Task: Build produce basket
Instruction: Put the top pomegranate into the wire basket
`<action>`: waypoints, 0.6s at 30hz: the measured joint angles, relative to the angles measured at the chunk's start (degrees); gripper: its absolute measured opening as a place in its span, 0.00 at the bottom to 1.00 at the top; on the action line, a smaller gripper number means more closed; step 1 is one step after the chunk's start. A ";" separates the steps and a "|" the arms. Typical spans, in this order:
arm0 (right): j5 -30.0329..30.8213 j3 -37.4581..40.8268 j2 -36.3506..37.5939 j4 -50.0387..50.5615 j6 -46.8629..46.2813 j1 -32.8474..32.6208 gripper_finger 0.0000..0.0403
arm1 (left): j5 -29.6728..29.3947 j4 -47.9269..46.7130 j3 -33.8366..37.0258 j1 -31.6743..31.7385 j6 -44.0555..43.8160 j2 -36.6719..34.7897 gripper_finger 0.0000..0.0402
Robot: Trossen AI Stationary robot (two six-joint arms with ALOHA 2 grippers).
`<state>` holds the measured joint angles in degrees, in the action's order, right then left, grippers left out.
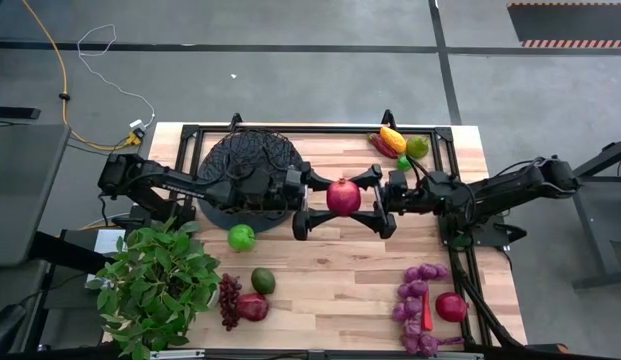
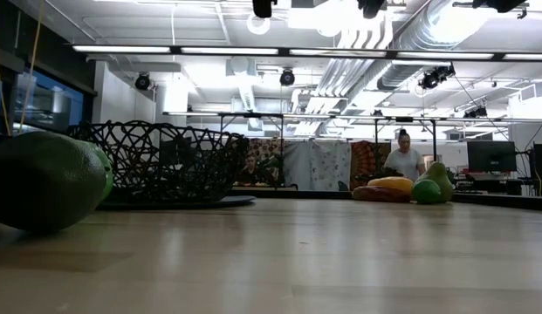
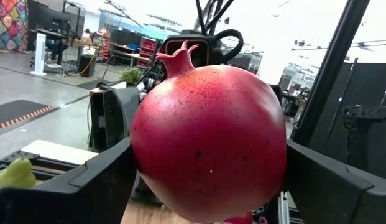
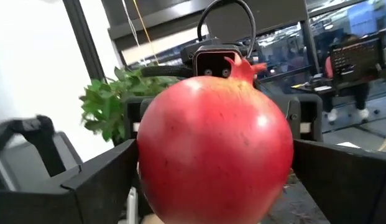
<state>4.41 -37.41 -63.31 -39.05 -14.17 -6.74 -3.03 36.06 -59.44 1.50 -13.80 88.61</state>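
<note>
A red pomegranate (image 1: pixel 342 197) (image 1: pixel 332 198) hangs in the air over the table's middle, between both grippers. My left gripper (image 1: pixel 350 198) comes from the left and my right gripper from the right; only the left one grips the fruit, and the right one's fingers are open around it. The black wire basket (image 1: pixel 252 170) stands on the table at the far left, under my left arm; it also shows in the low view (image 2: pixel 157 161). A green apple (image 1: pixel 241 237), an avocado (image 1: pixel 263 281), dark red grapes (image 1: pixel 229 300) and a second pomegranate (image 1: pixel 253 307) lie at the near left. My left gripper pinches the pomegranate between its two fingers, on the fruit's far side (image 3: pixel 146 155) and near side (image 3: pixel 276 155). The fingers (image 3: pixel 99 180) lie level and come from the table's left. The fruit is lifted clear, its crown (image 3: pixel 179 57) up. My right gripper has its two open fingers around the same pomegranate, on the fruit's near side (image 4: pixel 149 155) and far side (image 4: pixel 286 149). The fingers (image 4: pixel 99 183) lie level and come from the table's right. The fruit is clear of the table, its crown (image 4: pixel 242 67) up.
Purple grapes (image 1: pixel 415 300), a third pomegranate (image 1: pixel 451 306) and a red chili (image 1: pixel 427 315) lie at the near right. A yellow-orange pepper (image 1: pixel 392 138) and green fruits (image 1: pixel 417 147) lie at the far edge. A potted plant (image 1: pixel 155 285) stands at the near left corner.
</note>
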 joint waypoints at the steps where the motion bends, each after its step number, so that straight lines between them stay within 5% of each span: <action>1: 0.62 -0.01 0.98 1.39 1.20 0.02 0.98 | -0.12 -0.82 -0.02 0.00 0.19 -0.22 0.86; 14: 9.26 -0.08 14.71 15.67 6.41 0.08 0.98 | -2.21 -19.21 0.02 3.62 2.02 -10.64 0.86; 18: 13.42 -0.08 17.10 18.53 8.65 0.04 0.98 | -6.92 -28.50 -0.02 6.12 2.23 -16.87 0.86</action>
<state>17.82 -37.50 -46.20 -20.52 -5.52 -6.70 -9.95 7.56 -59.46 7.62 -11.57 71.74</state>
